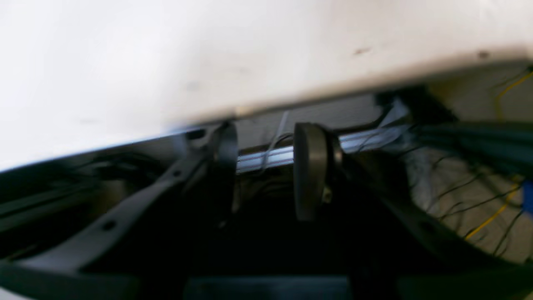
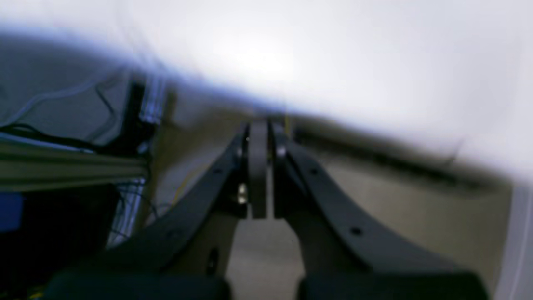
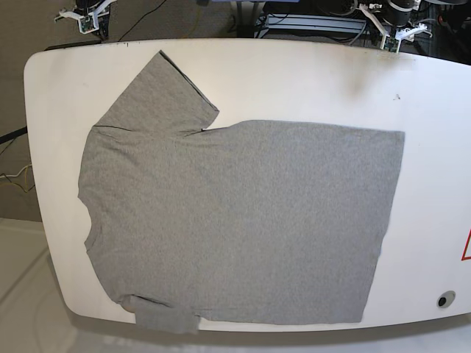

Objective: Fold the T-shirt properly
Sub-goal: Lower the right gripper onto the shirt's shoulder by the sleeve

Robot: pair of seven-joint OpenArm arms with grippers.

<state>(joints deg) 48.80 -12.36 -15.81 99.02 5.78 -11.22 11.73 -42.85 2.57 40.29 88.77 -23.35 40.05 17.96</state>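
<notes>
The T-shirt [image 3: 235, 220] lies spread flat on the white table [image 3: 294, 73], plain grey side up. Its neck end points left and its hem right. One sleeve [image 3: 162, 88] reaches toward the back left, and the other [image 3: 165, 316] hangs at the front edge. Both arms sit beyond the table's far edge, away from the cloth. In the left wrist view my left gripper [image 1: 266, 166] is open with nothing between its fingers, just off the table edge [image 1: 291, 100]. My right gripper [image 2: 260, 166] is shut and empty, also beyond the table's rim.
Aluminium rails [image 1: 270, 156] and loose cables [image 1: 491, 208] run behind the table by both arms. A small round hole [image 3: 444, 299] sits at the table's front right, with a red mark [image 3: 466, 246] at the right edge.
</notes>
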